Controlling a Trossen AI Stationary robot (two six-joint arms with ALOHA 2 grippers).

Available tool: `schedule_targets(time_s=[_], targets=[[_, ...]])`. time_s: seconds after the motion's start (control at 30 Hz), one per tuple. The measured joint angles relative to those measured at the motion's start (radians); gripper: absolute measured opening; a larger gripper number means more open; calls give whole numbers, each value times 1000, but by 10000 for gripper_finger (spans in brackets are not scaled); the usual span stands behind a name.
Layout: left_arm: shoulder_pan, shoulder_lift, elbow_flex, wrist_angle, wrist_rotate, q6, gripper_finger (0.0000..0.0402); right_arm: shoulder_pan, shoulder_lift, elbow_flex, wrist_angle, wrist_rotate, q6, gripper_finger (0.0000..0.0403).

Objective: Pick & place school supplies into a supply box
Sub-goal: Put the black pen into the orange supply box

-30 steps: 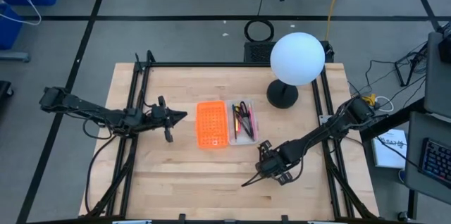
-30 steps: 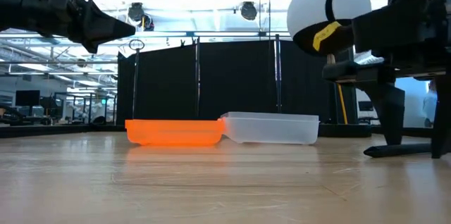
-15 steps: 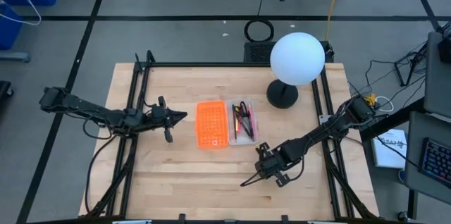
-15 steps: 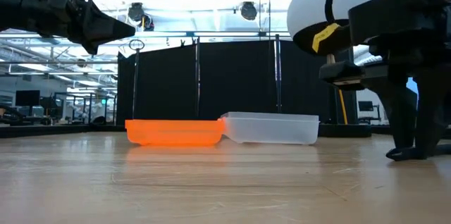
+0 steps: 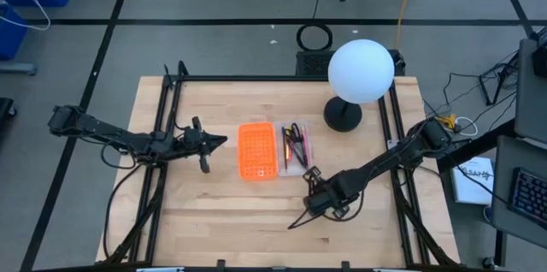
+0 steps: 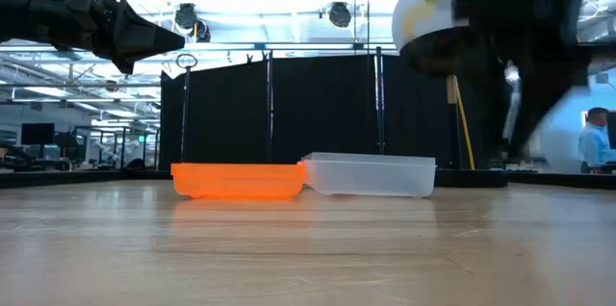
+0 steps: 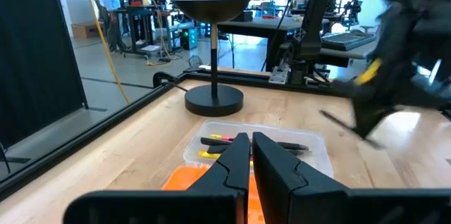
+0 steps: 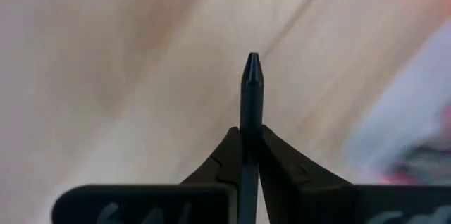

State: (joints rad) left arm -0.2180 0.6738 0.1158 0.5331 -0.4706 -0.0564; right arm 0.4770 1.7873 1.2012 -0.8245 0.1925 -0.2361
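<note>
The supply box lies open mid-table: its orange half point(image 5: 256, 150) beside its clear half point(image 5: 293, 146), which holds several pens and pencils point(image 7: 218, 140). My right gripper point(image 5: 314, 209) hangs near the table's front, on the near side of the clear half, shut on a black pen point(image 5: 299, 220). It shows blurred and raised in the low view. My left gripper point(image 5: 224, 141) hovers shut just left of the orange half, well above the table point(image 6: 178, 41), holding nothing. My right gripper pinches the black pen's shaft point(image 8: 251, 122) between its two fingers. The pen's tapered end point(image 8: 251, 65) sticks out past the fingertips. The fingers come from above, pointing down, and the pen hangs clear of the table.
A white globe lamp point(image 5: 361, 71) on a black round base point(image 5: 343, 115) stands at the far right of the table, behind the box. Black frame rails point(image 5: 162, 135) run along both sides. Bare wood lies in front of the box. A person point(image 6: 589, 142) is in the room beyond.
My right gripper has shut on the black pen where it lay on the table. It then rose with the pen and shifted a little toward the table's left and the box. The pen is now lifted clear.
</note>
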Motion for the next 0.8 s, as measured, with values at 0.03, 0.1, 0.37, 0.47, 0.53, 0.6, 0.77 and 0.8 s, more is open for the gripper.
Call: schedule_targets(time_s=[0.03,0.1,0.37,0.47,0.53,0.6,0.77,0.8], targets=[[0,0,0,0,0,1,26,0,-5,28,-10,16,-13,19],[0,0,0,0,0,1,26,2,-5,63,-48,53,-39,19],[0,0,0,-1,1,8,26,-40,-4,133,-82,206,-308,19],[0,0,0,-1,1,17,26,-81,-5,133,-83,236,-510,19],[0,0,0,-2,1,22,26,-113,-9,133,-80,233,-642,19],[0,0,0,-7,1,23,26,-142,-11,133,-65,230,-750,19],[0,0,0,-19,1,28,26,-199,-11,133,-15,219,-966,19],[0,0,0,-23,1,29,26,-211,-12,133,6,203,-1007,19]])
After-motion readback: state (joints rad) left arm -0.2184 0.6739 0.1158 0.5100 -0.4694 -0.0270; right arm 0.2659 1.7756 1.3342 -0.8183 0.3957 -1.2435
